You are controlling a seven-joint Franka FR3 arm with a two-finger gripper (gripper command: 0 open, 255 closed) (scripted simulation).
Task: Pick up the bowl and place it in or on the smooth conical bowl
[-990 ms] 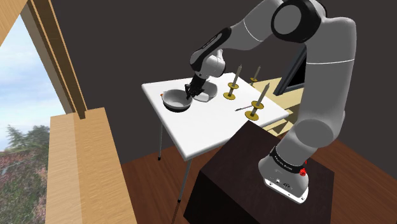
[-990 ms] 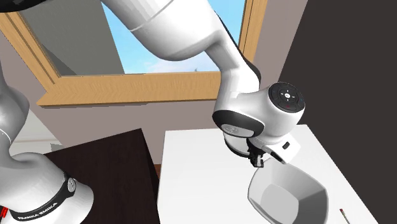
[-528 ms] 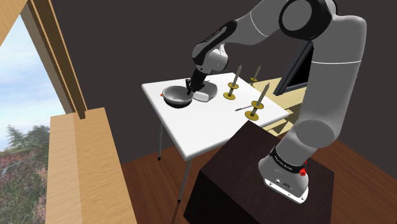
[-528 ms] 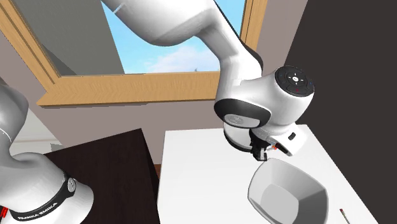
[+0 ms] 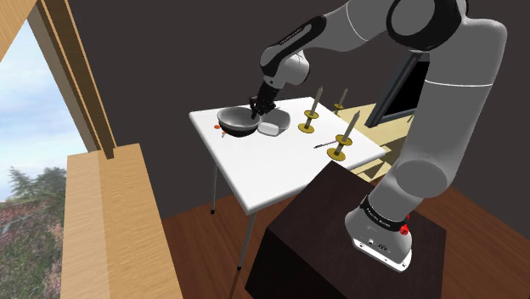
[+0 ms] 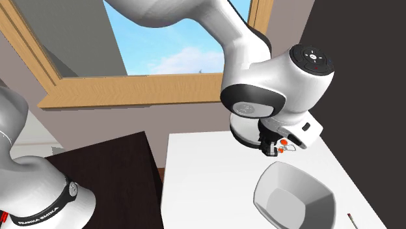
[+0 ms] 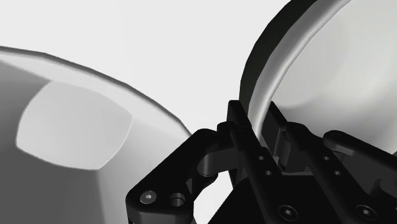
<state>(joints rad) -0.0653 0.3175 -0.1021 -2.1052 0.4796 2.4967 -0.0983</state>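
Dark bowl [image 5: 237, 121] aloft beside white bowl [image 5: 271, 129]

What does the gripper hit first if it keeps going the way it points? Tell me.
Probably the white table, just beside the white bowl; the dark bowl clasped in the gripper would go down with it. Depth is unclear.

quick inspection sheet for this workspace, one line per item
surface: white table
job's things: dark bowl clasped at its rim, beside the white conical bowl, not yet in it
clutter: three candlesticks; a thin pen-like stick
grippers: gripper shut on the dark bowl
cables: nothing seen
surroundings: wooden window frame, dark wall, wood floor
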